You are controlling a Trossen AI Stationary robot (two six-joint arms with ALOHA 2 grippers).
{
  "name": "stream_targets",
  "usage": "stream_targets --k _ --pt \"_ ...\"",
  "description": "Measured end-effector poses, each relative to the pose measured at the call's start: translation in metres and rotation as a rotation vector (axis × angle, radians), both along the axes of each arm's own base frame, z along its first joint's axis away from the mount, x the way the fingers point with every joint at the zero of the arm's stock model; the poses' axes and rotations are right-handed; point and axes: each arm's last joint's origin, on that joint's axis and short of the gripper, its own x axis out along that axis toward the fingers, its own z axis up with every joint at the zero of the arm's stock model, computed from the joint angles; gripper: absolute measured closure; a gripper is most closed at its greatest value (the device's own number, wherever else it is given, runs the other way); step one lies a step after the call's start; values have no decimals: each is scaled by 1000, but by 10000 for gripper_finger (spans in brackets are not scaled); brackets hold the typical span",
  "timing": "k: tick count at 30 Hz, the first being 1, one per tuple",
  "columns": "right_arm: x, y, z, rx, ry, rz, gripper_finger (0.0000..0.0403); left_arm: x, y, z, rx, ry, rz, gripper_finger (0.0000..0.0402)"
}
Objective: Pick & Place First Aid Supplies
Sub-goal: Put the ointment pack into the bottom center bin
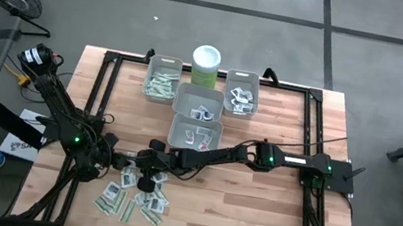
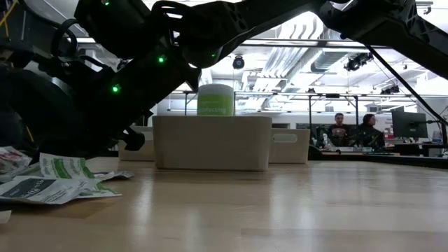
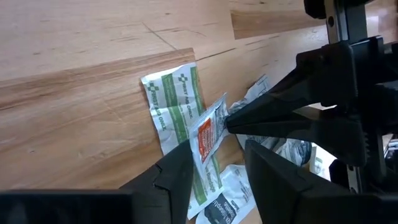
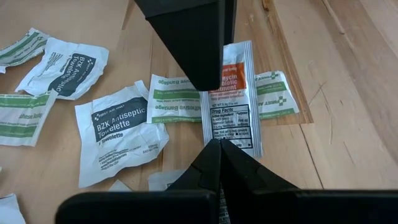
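The first aid supplies lie loose on the wooden table: green-striped strips and white towelette squares (image 4: 121,127), in a heap (image 1: 133,196) near the front left. One white ointment packet with an orange band (image 4: 233,106) is tilted up over them. My right gripper (image 4: 221,148) is shut on it. My left gripper (image 3: 217,149) is open, with one finger on either side of the same packet (image 3: 208,134). Whether the left fingers touch it, I cannot tell. My right gripper pinches the ointment packet's end away from the orange band (image 4: 224,138) between its two fingertips, which come slanting down from the table's right. The packet's far end is tilted up and reaches away from the fingertips in between my left gripper's fingers.
Several grey bins stand at the table's far middle, the nearest (image 1: 194,134) just behind the grippers, others at the far left (image 1: 162,81) and far right (image 1: 241,93). A pale green canister (image 1: 206,64) stands behind them. People sit in the room beyond (image 2: 350,129).
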Motion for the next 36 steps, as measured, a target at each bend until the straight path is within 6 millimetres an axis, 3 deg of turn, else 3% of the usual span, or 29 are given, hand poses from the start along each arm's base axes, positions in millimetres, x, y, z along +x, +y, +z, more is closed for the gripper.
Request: stream_targets --k 10,20,25,31,36 --pt "0 0 0 0 0 1 403 -1 1 -1 7 31 -10 391" --pt "-1 1 8 21 5 24 402 -2 1 -1 19 38 -27 399" --pt "-8 1 41 21 21 31 402 -2 2 -2 30 42 -29 400" --pt "-23 -3 117 24 -53 32 402 -2 3 -2 48 34 -22 401" --pt "-48 -8 179 23 -79 25 401 -1 4 4 119 -40 -35 401"
